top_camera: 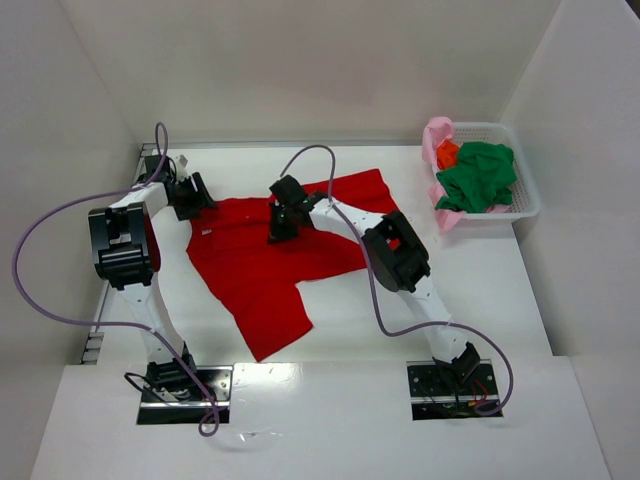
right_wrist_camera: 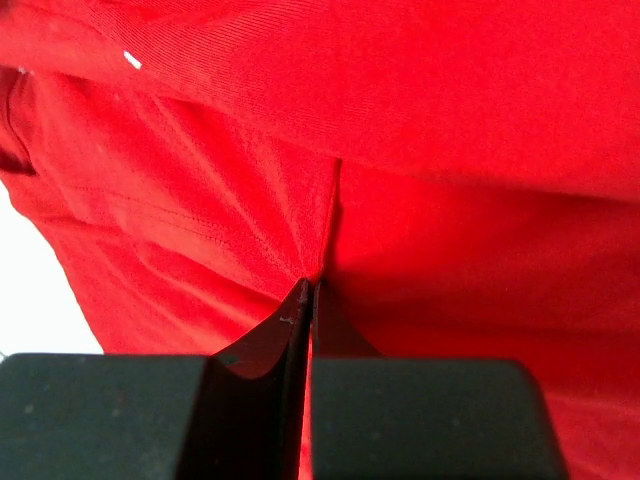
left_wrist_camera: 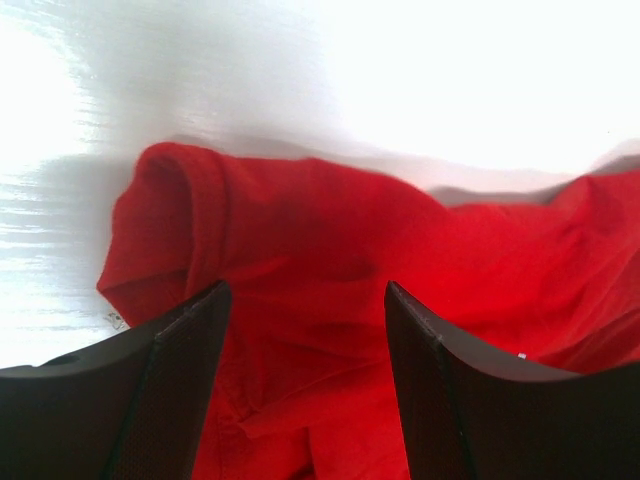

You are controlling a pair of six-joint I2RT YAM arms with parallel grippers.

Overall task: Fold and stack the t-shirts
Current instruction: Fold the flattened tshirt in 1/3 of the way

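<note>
Red t-shirt (top_camera: 250, 270) lies rumpled, right end effector (right_wrist_camera: 310, 288) pinching a fold, left end effector (left_wrist_camera: 307, 292) agape.

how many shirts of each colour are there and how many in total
bright red cloth t-shirt: 1
dark green cloth t-shirt: 1
pale pink cloth t-shirt: 1
orange cloth t-shirt: 1
total: 4

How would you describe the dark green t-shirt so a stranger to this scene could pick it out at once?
Find the white table, then the white lattice basket at its far right corner. The dark green t-shirt lies crumpled inside, filling most of it. Its neighbours, the pale pink t-shirt and the orange t-shirt at the basket's left end, are far lighter and warmer in colour.
</note>
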